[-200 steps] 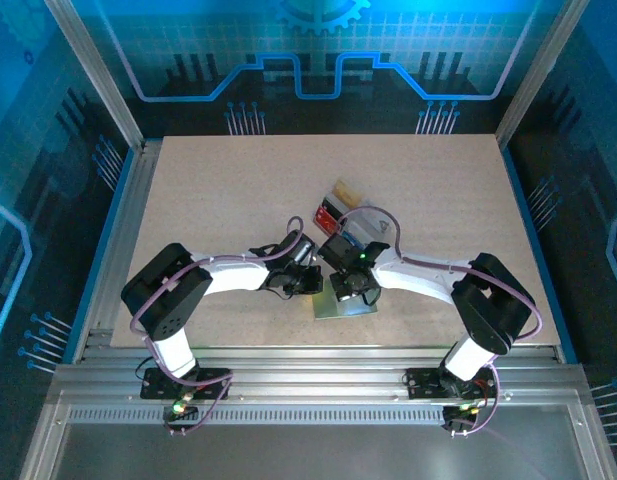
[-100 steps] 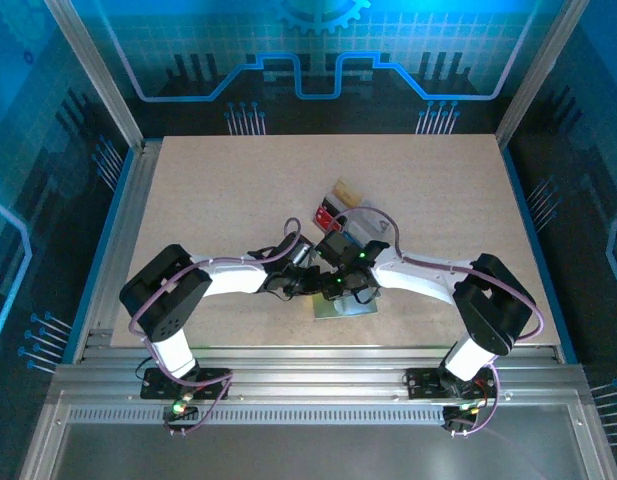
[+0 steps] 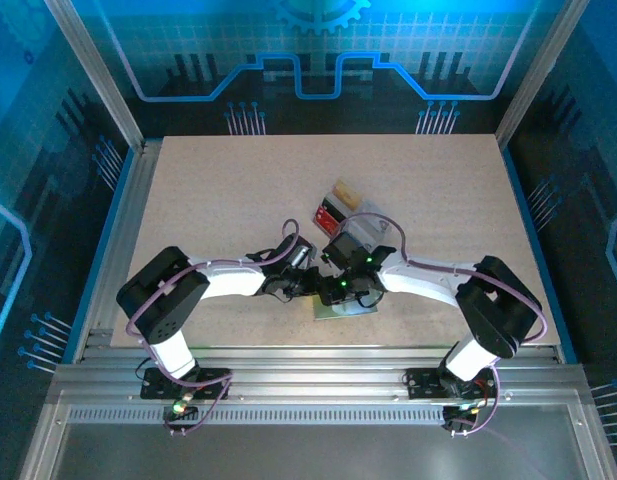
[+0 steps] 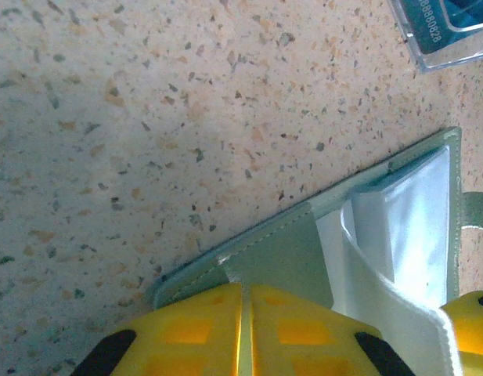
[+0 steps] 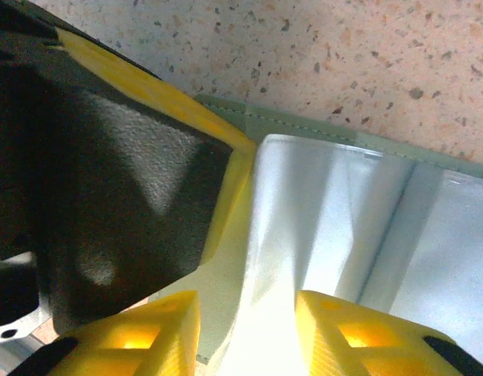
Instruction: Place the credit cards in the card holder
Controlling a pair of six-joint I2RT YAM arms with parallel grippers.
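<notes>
The sage-green card holder [image 3: 350, 311] lies open near the table's front edge, between the two arms. My left gripper [image 3: 306, 287] is shut on a thin green flap of the card holder [image 4: 282, 254] at its corner, the yellow fingertips [image 4: 186, 329] pressed together. Beside that flap, the white pocket lining [image 4: 405, 219] gapes. My right gripper [image 5: 247, 312] stands open over the card holder [image 5: 304, 121], with the white lining [image 5: 335, 211] bulging up between its fingers. Credit cards [image 3: 333, 208], red and tan-gold, sit in stacks behind the arms.
A clear plastic tray [image 3: 364, 224] holds the card stacks just behind the right wrist; its corner with a blue card [image 4: 452, 23] shows in the left wrist view. The left gripper's black and yellow finger [image 5: 108, 180] crowds the right gripper's left side.
The right gripper has opened from shut and slid a little left and nearer over the card holder. The left gripper keeps its hold on the flap.
</notes>
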